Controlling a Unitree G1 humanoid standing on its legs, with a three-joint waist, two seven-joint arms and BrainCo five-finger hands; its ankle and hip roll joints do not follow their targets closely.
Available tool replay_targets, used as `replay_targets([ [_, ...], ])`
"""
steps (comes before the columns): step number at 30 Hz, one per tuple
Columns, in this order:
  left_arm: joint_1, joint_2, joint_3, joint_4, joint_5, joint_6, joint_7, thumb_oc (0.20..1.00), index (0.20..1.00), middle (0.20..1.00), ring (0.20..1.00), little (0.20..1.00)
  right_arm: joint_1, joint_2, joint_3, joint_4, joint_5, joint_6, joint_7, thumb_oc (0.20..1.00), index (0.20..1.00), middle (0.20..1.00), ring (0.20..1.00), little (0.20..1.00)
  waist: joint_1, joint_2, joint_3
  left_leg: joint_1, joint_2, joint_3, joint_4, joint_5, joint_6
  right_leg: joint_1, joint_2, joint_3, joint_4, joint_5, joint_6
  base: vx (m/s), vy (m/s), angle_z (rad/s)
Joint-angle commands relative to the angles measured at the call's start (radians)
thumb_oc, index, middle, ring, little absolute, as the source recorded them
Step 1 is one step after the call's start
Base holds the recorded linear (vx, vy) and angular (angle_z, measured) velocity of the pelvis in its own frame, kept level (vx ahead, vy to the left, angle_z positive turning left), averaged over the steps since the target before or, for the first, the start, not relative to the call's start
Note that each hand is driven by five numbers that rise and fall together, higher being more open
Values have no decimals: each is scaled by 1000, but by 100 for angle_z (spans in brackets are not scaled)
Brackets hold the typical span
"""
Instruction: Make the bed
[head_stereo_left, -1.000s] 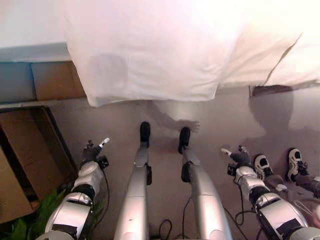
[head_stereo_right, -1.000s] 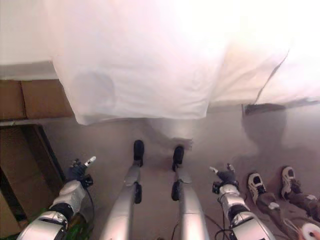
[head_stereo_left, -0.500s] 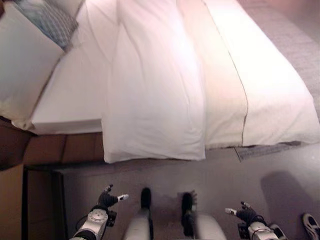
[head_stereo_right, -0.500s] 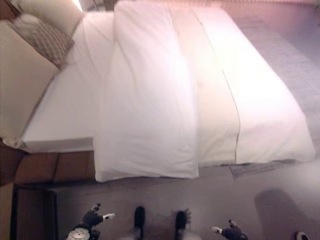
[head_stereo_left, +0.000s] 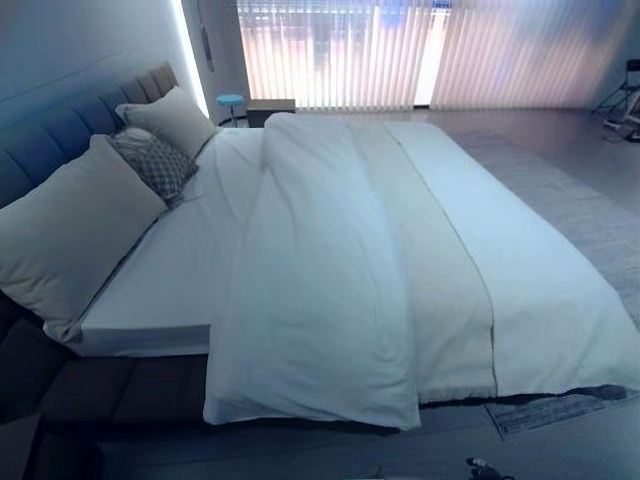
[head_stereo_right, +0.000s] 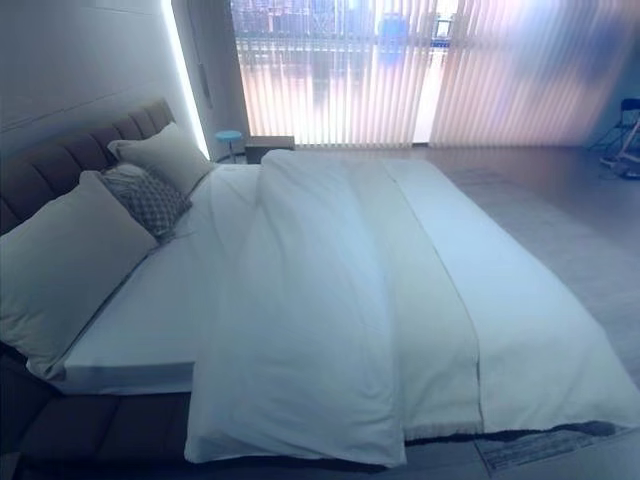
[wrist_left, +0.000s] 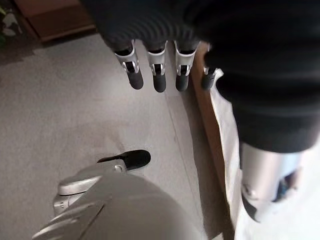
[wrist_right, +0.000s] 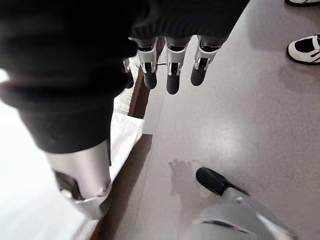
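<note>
The bed (head_stereo_left: 170, 280) runs away from me, its headboard (head_stereo_left: 50, 135) at the left. A white duvet (head_stereo_left: 320, 300) lies folded back lengthwise on itself in a thick ridge down the middle, and its near end hangs over the bed's edge. The sheet on the headboard side is bare. Two large pillows (head_stereo_left: 60, 230) (head_stereo_left: 175, 118) and a patterned cushion (head_stereo_left: 150, 165) lean at the headboard. My left hand (wrist_left: 160, 75) hangs open over the floor beside the hanging duvet edge (wrist_left: 226, 150). My right hand (wrist_right: 172, 75) is open too, holding nothing, near the duvet corner (wrist_right: 122, 137).
The bed's wooden side rail (wrist_left: 205, 115) stands close to my left hand. A person's white shoes (wrist_right: 305, 50) are on the floor past my right hand. A grey rug (head_stereo_left: 590, 210) lies at the bed's foot end. Vertical blinds (head_stereo_left: 400, 55) and a small blue stool (head_stereo_left: 230, 100) are at the back.
The camera has tilted up, from the floor and duvet edge to the whole bed. Both hands have slid out past the bottom of the eye views and stay open.
</note>
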Motion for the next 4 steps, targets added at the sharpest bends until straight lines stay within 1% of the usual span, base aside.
replay_targets([
  [1,-75,-3,-23,44,68,-6,-12,1000,1000,1000,1000,1000,-55,4,30,41,-25,7,12,1000,1000,1000,1000,1000,21,-23,16,25,-85,43,2,-61,33,-38,7,3,46,6,73,0,0,0],
  [4,-76,-4,-24,41,78,-5,-9,1000,1000,1000,1000,1000,-52,13,30,49,-24,10,15,1000,1000,1000,1000,1000,22,-24,14,33,-86,44,2,-64,34,-29,7,4,46,3,73,0,0,0],
])
